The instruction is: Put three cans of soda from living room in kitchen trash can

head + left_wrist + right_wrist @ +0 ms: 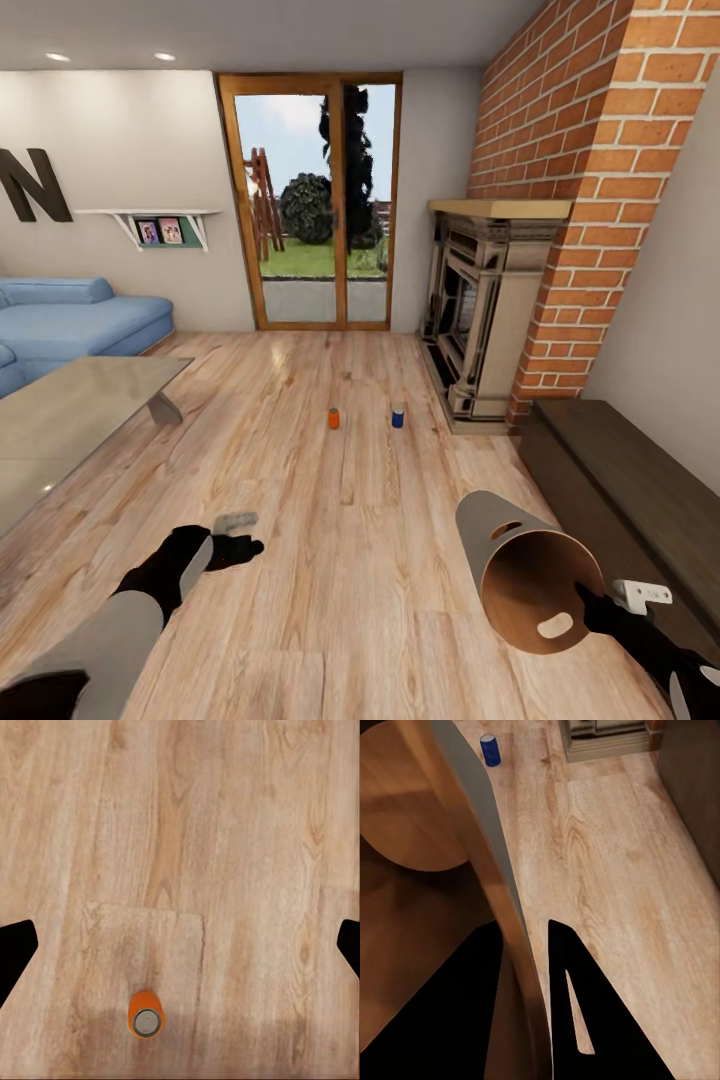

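The living room's wood floor (360,560) runs from the robot up to the glass doors (322,200) and the brick fireplace (560,220), with the light-blue sofa (80,325) and glass coffee table (70,410) off to the left. The grey trash can (520,575) has apparently been carried here from the kitchen: the right gripper (600,605) holds it tilted, brown inside facing the camera, likely so cans can be dropped in on the spot. The right wrist view adds the grip itself: 1 black finger (574,997) sits outside the can's wall (491,855) and the other inside, clamped on the rim. Ahead on the floor stand 2 cans, well apart from the robot: an orange soda can (334,418) and a blue soda can (398,417); the blue one also appears past the bin in the right wrist view. The left gripper (225,545) hovers low with its fingers spread wide; its wrist view shows an upright orange can (146,1016) on the floor below.
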`<state>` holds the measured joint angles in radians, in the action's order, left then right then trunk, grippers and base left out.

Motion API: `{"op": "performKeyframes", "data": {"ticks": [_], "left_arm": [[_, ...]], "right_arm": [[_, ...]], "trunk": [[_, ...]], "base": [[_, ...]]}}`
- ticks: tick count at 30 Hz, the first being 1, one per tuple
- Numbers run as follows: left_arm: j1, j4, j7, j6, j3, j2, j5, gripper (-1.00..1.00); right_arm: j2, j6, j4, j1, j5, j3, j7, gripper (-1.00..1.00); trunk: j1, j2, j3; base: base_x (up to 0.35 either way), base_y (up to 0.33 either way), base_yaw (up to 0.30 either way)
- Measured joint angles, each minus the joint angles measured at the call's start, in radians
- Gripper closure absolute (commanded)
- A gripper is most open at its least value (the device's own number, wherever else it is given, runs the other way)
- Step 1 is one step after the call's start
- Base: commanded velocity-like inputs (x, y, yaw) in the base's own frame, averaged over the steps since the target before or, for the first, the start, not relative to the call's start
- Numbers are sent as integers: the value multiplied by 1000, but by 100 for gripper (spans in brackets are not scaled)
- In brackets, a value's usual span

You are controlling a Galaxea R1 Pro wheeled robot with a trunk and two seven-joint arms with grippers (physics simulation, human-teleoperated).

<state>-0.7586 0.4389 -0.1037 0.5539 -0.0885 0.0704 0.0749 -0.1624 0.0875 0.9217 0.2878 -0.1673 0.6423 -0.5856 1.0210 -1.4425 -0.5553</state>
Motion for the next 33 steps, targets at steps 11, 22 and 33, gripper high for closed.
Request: {"op": "performKeyframes", "data": {"ticks": [11,22,33], "left_arm": [[-64,-93,22,-23,0,-4,3,-100],[-67,-97,27,-27,-2,-4,3,-100],[-68,-100,28,-26,-2,-4,2,-100]], "right_arm": [[1,0,0,0,4,-5,2,100],[-1,3,16,14,7,-26,6,100],[4,20,22,136,-1,-112,22,100]], "trunk": [[42,-77,-35],[84,-154,-69],[127,-231,-104]], "base": [[0,0,0],[0,0,0],[0,0,0]]}}
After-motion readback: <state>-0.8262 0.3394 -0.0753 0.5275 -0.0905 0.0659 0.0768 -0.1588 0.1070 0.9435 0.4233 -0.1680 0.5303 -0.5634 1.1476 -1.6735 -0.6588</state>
